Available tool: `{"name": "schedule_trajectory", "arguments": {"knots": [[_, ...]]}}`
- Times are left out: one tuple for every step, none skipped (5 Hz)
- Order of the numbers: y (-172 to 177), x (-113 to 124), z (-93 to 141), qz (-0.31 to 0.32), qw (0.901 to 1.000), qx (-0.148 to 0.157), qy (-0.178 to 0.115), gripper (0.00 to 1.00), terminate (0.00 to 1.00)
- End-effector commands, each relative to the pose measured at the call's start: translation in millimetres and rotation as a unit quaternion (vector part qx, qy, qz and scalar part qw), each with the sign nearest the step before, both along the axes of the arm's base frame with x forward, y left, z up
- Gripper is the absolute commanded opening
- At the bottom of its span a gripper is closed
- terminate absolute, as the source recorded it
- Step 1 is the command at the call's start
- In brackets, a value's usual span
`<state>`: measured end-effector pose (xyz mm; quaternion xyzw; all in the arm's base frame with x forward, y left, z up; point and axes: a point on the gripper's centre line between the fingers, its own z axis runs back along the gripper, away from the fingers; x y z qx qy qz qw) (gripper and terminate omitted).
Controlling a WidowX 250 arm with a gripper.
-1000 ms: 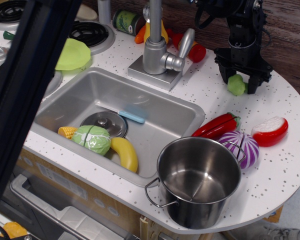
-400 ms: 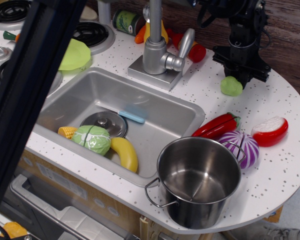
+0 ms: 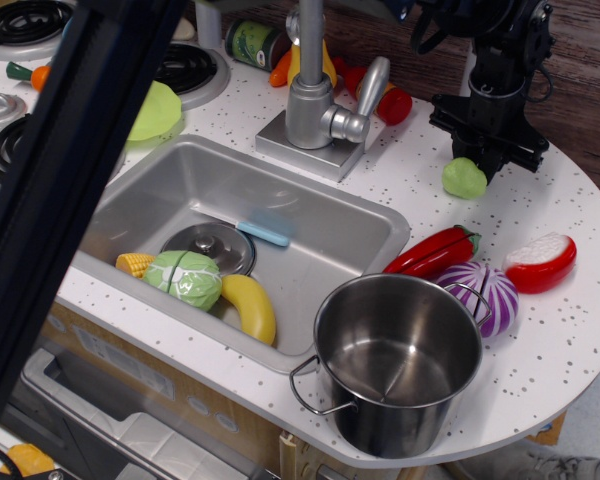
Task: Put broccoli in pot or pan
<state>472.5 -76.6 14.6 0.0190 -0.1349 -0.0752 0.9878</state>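
Observation:
The small pale-green broccoli [image 3: 464, 178] is held over the speckled white counter at the back right. My black gripper [image 3: 492, 160] hangs just right of it and slightly above it. Its fingertips look closed on the broccoli. The large shiny steel pot [image 3: 390, 425] stands upright and empty at the counter's front edge, well in front of the broccoli.
A red pepper [image 3: 435, 252], a purple onion [image 3: 497, 297] and a red-and-white piece [image 3: 540, 262] lie between broccoli and pot. The sink [image 3: 180, 180] holds a lid [image 3: 208, 245], cabbage [image 3: 184, 278], banana [image 3: 250, 305] and corn [image 3: 133, 263]. The faucet [image 3: 310, 100] stands behind it. A dark bar [image 3: 70, 170] blocks the left.
A second ago my open fingers straddled the broccoli. They have closed without it; the broccoli slid a little left and lies free. The gripper has shifted slightly right.

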Motion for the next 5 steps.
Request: {"name": "schedule_trajectory", "arguments": {"knots": [[-3,-5,64,0.045,0.9975,0.03,-0.045,0.0,0.0],[-5,-35,89,0.088,0.9947,0.046,-0.027,0.0,0.0],[-7,-69,112,0.137,0.9887,0.059,-0.013,0.0,0.0],[-1,-110,130,0.183,0.981,0.063,0.012,0.0,0.0],[3,-149,133,0.193,0.979,0.054,0.039,0.0,1.0]]}}
